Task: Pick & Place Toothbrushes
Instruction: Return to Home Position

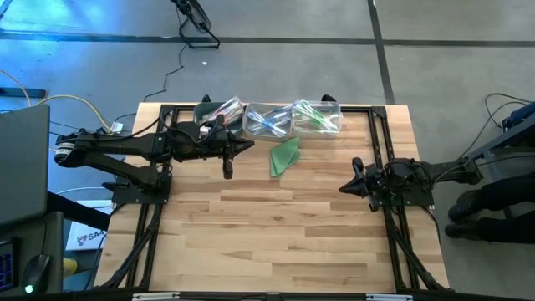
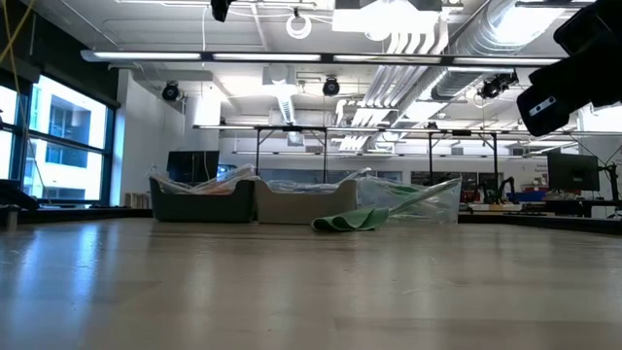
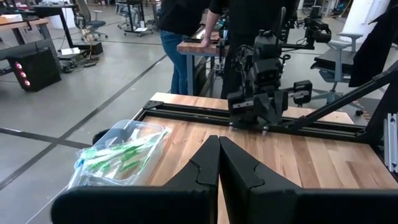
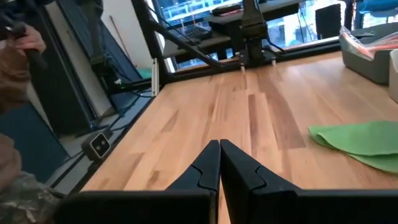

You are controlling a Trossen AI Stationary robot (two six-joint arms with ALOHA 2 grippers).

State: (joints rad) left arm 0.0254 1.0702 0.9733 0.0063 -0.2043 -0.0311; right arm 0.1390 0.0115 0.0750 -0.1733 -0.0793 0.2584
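Sorting looks done; the toothbrushes [image 1: 269, 119] lie in the bins [image 2: 292, 208] along the counter's [image 1: 276, 226] 12 o'clock edge, none loose on the wood. The step in hand is the return to rest, which calls only for folding the arms home. Left hand [image 1: 249, 145], at 11 o'clock beside the bins, has its fingers pressed together and empty; right hand [image 1: 343, 187], at 3 o'clock, is likewise closed on nothing.

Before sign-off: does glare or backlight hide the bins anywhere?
Low view: bright ceiling lights beyond the bins, sheen on the table. High view: evenly lit, green toothbrushes show through the transparent bin. Left wrist view: no glare on it.
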